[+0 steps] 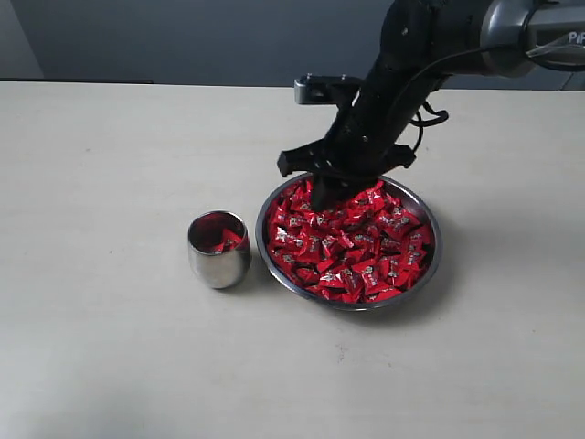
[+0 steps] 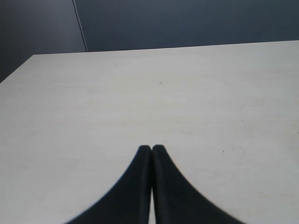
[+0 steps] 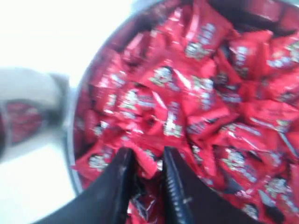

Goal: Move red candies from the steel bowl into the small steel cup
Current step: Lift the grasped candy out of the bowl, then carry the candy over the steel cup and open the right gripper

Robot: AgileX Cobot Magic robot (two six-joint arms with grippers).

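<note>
Right hand (image 3: pixel 145 161) pinching 1 of red candies (image 1: pixel 356 247) in steel bowl (image 1: pixel 268 265), small steel cup (image 1: pixel 218 261) at bowl's 9 o'clock, left hand (image 2: pixel 151 148) closed, empty.

Setting: you are working at a robot lab bench. Evidence: a plain pale tabletop (image 1: pixel 110 357) with a flat dark grey-blue wall (image 1: pixel 183 37) behind it. A black jointed arm (image 1: pixel 402 73) with exposed cabling reaches over it. A steel bowl (image 1: pixel 428 270) of red candies (image 1: pixel 352 247) and a small steel cup (image 1: pixel 218 261) are set out as test props.
</note>
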